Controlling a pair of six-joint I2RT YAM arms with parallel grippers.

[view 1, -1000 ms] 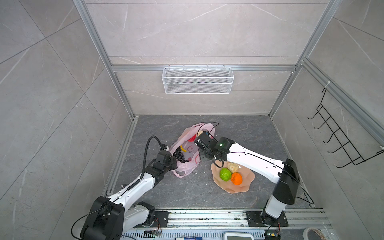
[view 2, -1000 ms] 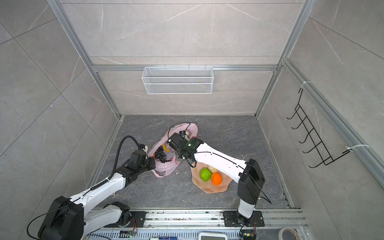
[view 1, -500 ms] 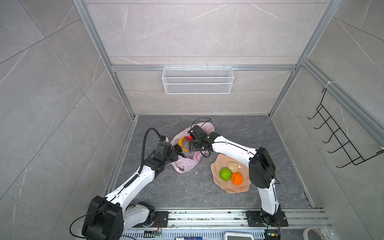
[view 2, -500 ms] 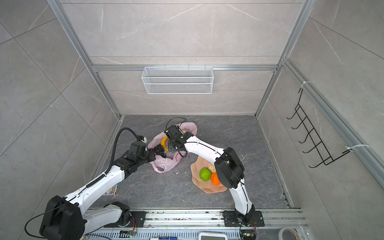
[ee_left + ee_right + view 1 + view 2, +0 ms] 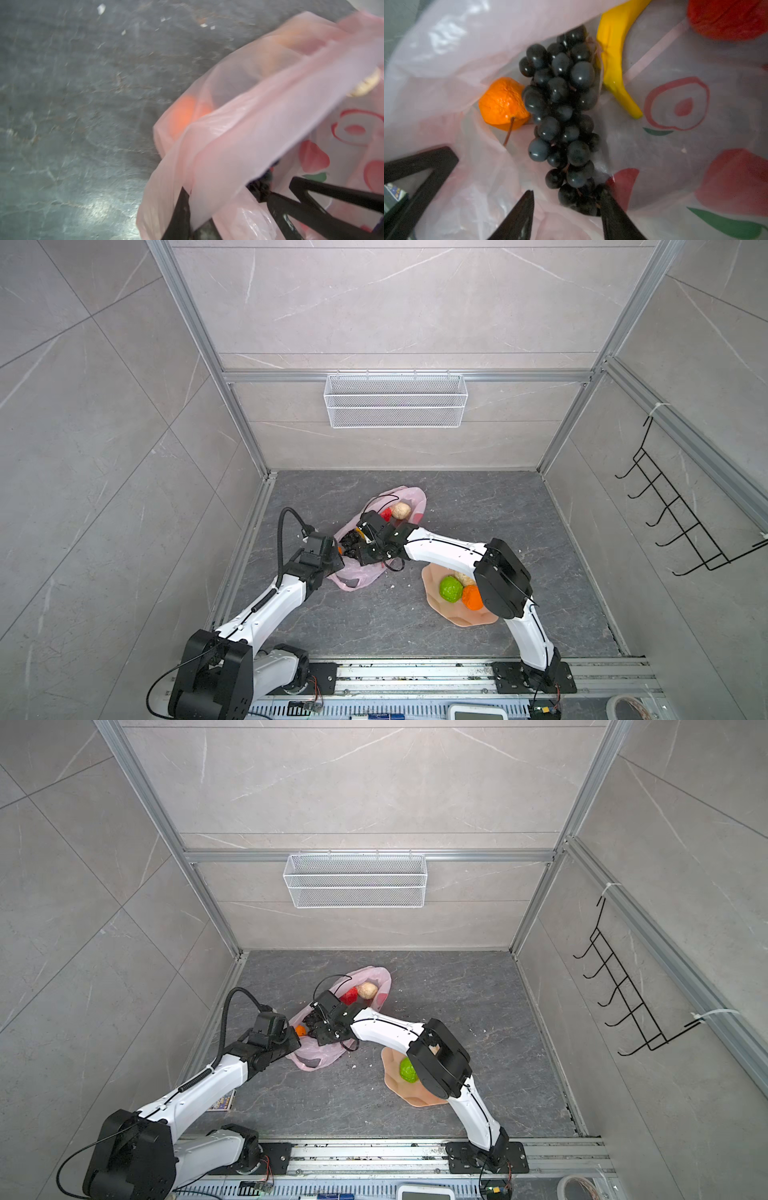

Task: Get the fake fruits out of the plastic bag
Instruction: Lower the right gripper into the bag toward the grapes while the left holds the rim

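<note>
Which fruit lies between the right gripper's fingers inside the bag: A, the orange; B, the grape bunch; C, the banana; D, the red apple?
B: in the right wrist view, the right gripper has its tips flanking the end of the grape bunch inside the plastic bag.

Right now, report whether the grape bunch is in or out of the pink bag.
In. The grape bunch lies inside the pink bag, between an orange and the banana, the right claw open at its end.

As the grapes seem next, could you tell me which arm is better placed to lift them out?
Right. The right pincer is open inside the plastic bag, its tips flanking one end of the grape bunch; the left pincer is shut on the bag's film.
</note>
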